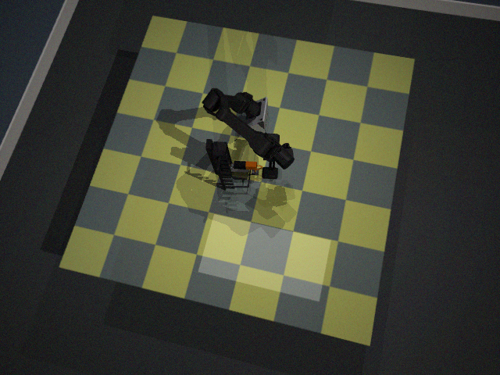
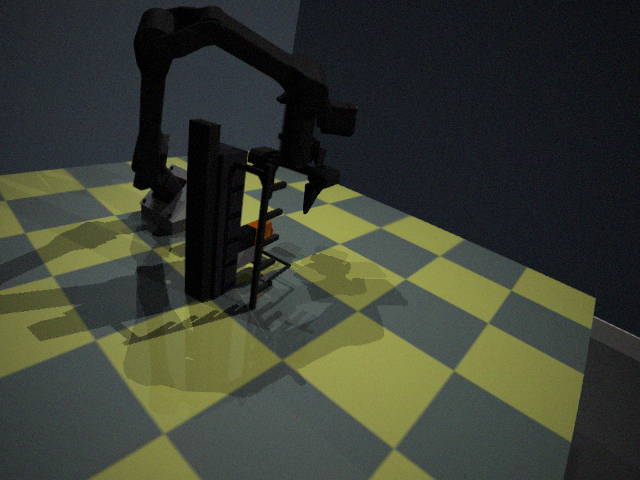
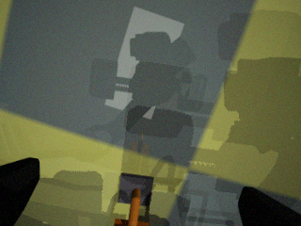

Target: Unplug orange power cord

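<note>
The orange plug (image 1: 251, 165) (image 2: 266, 227) (image 3: 126, 222) is beside the face of the upright black power strip (image 1: 216, 159) (image 2: 233, 206), above the table. A black block (image 1: 239, 164) shows between them; I cannot tell whether the plug is still seated. The orange cord (image 1: 259, 166) (image 3: 134, 206) leaves the plug's outer end; its further run is mostly hidden. My gripper (image 1: 270, 156) (image 2: 273, 200) (image 3: 141, 184) is wide open with nothing between its fingers. It is higher than the plug and out beyond its cord end. In the wrist view, the plug shows only at the bottom edge.
A tall black post (image 2: 199, 206) stands behind the strip. A thin black frame (image 2: 256, 258) with several prongs stands before the strip, close to the plug. A dark block (image 2: 249, 256) is under the plug. A dark box (image 3: 136, 188) shows beneath the cord in the wrist view.
</note>
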